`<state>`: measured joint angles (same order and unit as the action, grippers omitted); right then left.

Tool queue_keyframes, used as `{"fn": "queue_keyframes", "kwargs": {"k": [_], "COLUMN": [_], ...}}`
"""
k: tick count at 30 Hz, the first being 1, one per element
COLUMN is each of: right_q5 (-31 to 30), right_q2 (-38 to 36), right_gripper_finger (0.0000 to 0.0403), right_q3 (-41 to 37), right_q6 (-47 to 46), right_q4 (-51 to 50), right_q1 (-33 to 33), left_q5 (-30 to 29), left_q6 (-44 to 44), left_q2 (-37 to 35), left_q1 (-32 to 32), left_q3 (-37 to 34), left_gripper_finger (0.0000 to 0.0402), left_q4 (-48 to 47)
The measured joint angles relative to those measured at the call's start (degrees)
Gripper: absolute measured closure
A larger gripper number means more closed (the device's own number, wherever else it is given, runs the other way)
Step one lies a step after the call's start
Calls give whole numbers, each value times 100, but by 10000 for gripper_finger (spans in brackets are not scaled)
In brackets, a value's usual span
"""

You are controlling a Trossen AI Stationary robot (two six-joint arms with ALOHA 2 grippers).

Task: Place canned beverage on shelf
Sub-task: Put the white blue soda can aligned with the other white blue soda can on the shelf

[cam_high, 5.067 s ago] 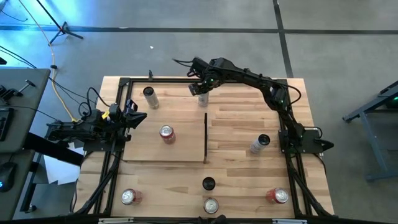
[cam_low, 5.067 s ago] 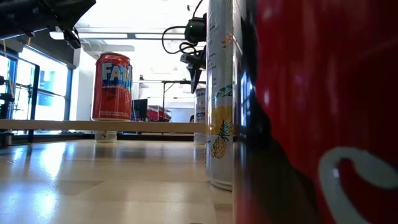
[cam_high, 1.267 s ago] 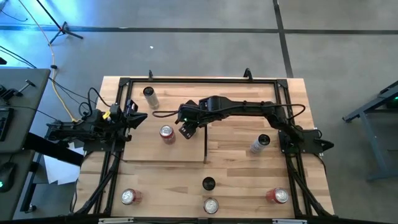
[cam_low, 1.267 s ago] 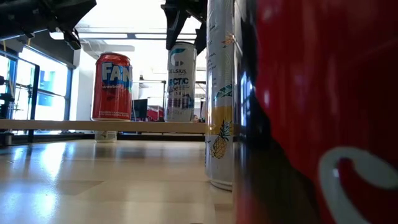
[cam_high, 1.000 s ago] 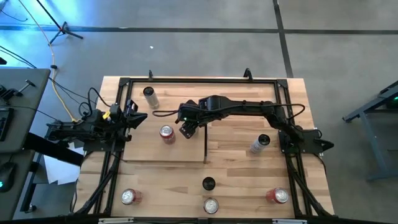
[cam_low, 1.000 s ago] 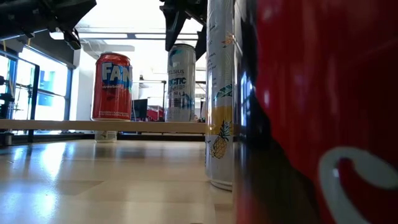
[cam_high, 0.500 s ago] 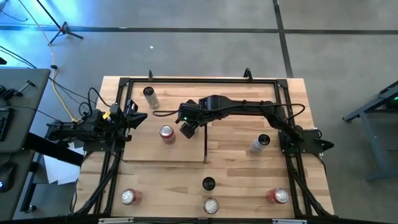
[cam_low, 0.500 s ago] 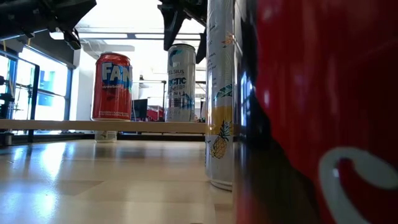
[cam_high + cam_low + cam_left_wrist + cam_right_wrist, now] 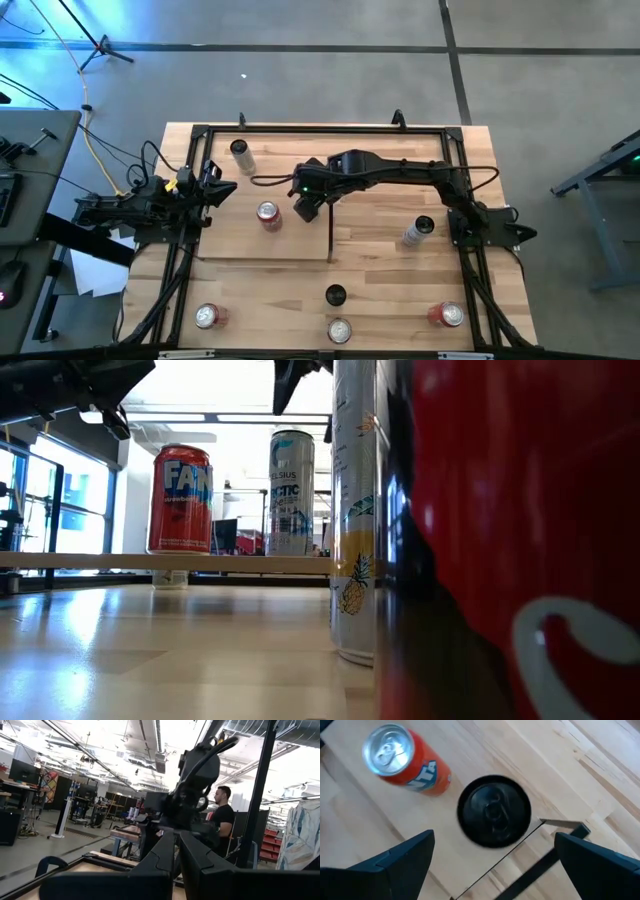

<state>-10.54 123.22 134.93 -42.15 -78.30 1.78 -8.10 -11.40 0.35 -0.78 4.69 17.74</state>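
A slim silver-and-blue can [image 9: 291, 493] with a black top [image 9: 494, 817] stands upright on the shelf [image 9: 240, 240], next to an orange can [image 9: 267, 213]. The shelf is a pale panel with a dark upright strip [image 9: 330, 220] along its right edge. My right gripper [image 9: 305, 400] hangs open just above the slim can, its fingers [image 9: 395, 865] wide on either side of it and clear of it. In the high view it hides that can. My left gripper [image 9: 215, 190] waits shut at the table's left edge, holding nothing.
One can [image 9: 240, 155] stands at the far left of the table and another [image 9: 420, 232] on the right half. Several more stand along the near edge [image 9: 340, 330]. In the low view a tall pineapple-printed can [image 9: 355, 510] and a red can [image 9: 510, 540] fill the right side.
My right gripper has spread its fingers a little wider off the slim can's top and risen, so that they now hang above the can. The can has stayed upright on the shelf.
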Motion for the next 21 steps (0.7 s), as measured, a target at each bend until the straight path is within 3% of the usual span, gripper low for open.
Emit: {"fn": "queue_keyframes", "kwargs": {"k": [8, 14, 21], "right_q5": [30, 169, -751], "right_q2": [-389, -805, -1052], "right_gripper_finger": [2, 2, 3], "right_q3": [7, -120, -128], "right_q6": [-348, -1370, -2409], "right_q4": [-822, -1212, -1168], "right_q1": [274, 611, 1042], "left_q5": [2, 0, 2], "left_q6": [0, 0, 0], "left_q2": [1, -2, 1], "left_q1": [0, -1, 0], "left_q3": [0, 0, 0], "left_gripper_finger": [394, 394, 394], "left_q4": [-1, 0, 0]}}
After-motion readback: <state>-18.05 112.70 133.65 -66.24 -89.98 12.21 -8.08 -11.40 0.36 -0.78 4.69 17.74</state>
